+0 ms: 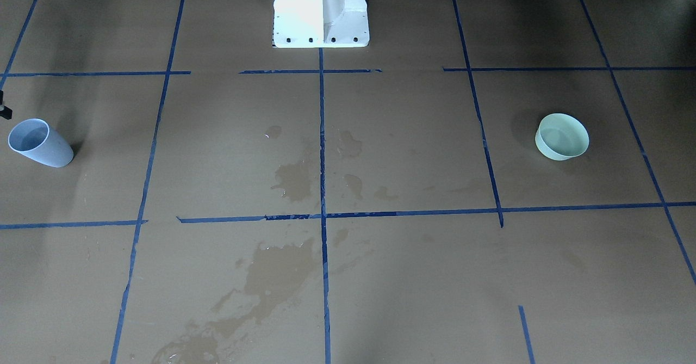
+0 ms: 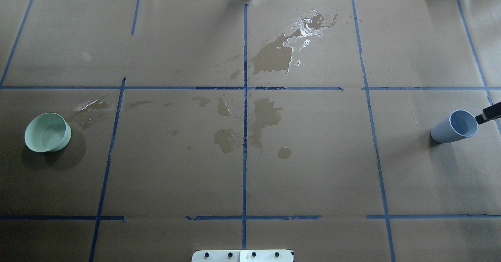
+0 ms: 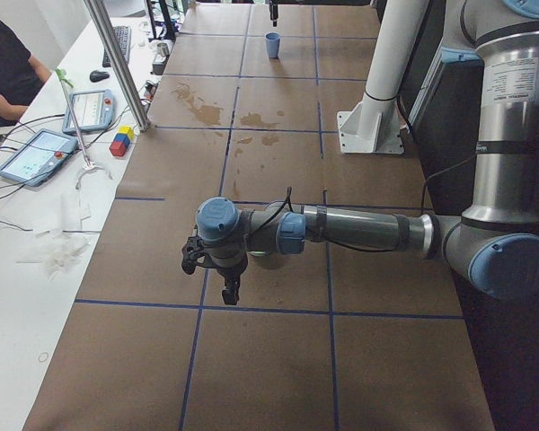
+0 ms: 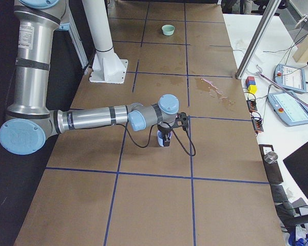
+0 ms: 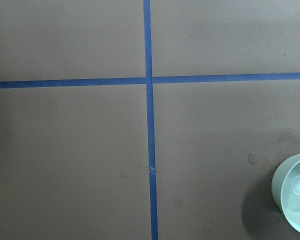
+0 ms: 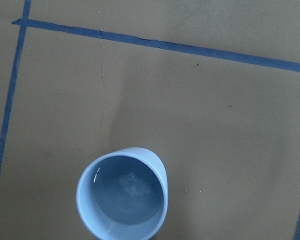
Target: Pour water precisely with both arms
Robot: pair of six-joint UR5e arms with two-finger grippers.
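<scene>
Brown paper table (image 2: pixel 313 168), blue tape grid (image 2: pixel 245 136), wet stains (image 2: pixel 274 58) (some glinting); left gripper (image 3: pixel 229 292), right gripper (image 4: pixel 165 142) spread: cannot tell.

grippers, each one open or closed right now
Left gripper: cannot be told.
Right gripper: cannot be told; it is by the blue cup.

— Where do we find the two vessels on the surface (image 2: pixel 313 168)?
— From overhead, we have the bowl (image 2: pixel 46 132) out at 9 o'clock and the cup (image 2: pixel 454 127) at 3 o'clock, well apart, with water (image 6: pixel 130 187) in the cup.
— And between them?
— We see wet patches (image 2: pixel 266 115) about the middle, a puddle (image 2: pixel 278 54) toward 12 o'clock, and the pedestal (image 2: pixel 242 256) at 6 o'clock.
</scene>
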